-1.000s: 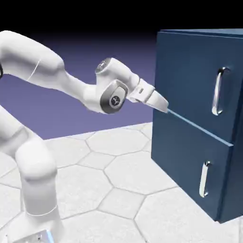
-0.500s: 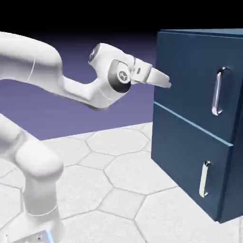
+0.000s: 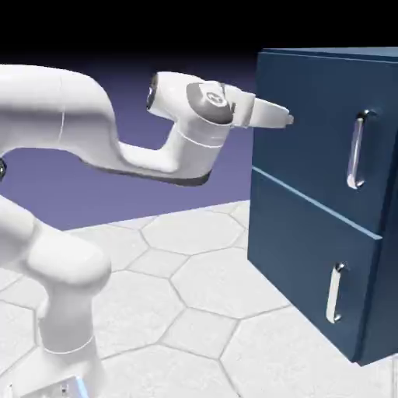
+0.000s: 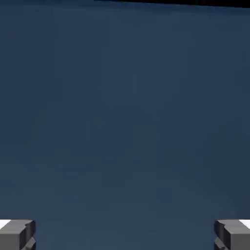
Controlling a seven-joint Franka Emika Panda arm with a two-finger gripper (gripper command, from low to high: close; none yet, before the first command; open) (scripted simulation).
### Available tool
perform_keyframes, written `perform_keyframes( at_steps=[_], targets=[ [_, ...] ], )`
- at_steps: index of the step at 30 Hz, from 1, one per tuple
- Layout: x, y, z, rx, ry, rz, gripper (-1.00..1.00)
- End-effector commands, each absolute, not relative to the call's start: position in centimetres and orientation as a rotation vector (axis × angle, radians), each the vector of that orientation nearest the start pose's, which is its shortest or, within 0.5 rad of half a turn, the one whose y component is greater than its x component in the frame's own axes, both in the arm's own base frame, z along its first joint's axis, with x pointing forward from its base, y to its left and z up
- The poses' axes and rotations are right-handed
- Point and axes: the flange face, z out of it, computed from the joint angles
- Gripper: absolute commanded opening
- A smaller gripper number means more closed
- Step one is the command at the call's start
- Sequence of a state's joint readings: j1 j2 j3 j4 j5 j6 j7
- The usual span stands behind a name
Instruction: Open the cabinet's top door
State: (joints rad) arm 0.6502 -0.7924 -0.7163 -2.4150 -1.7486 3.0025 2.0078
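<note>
Cabinet (image 3: 326, 194) stands on floor at exterior view's right, navy blue. Top door (image 3: 319, 128) w/ long silver handle (image 3: 356, 149) is shut, flush above lower panel (image 3: 311, 272). Gripper (image 3: 284, 119) sits level by door's left edge, well left of handle, touching nothing visible. Jaws wide apart, empty; hand view is all blue panel between fingertips (image 4: 17, 233).

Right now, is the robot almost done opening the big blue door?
Not yet. Done: the gripper is open and up beside the cabinet, level with the top door. In hand: it points at the blue panel, which fills the hand view between both fingertips. Left: reach the long silver handle, grip it and pull. The door looks shut.
</note>
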Motion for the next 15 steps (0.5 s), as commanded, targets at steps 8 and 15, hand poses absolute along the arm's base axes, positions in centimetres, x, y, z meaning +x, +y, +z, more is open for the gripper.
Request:
perform_keyframes(
  at_steps=[8, 15],
  targets=[
    [39.6, -6.1, 60.0, -1.912, 0.696, -1.655, 0.0],
    [41.2, -9.5, 58.1, -1.84, 0.695, -1.697, 0.0]
  ],
)
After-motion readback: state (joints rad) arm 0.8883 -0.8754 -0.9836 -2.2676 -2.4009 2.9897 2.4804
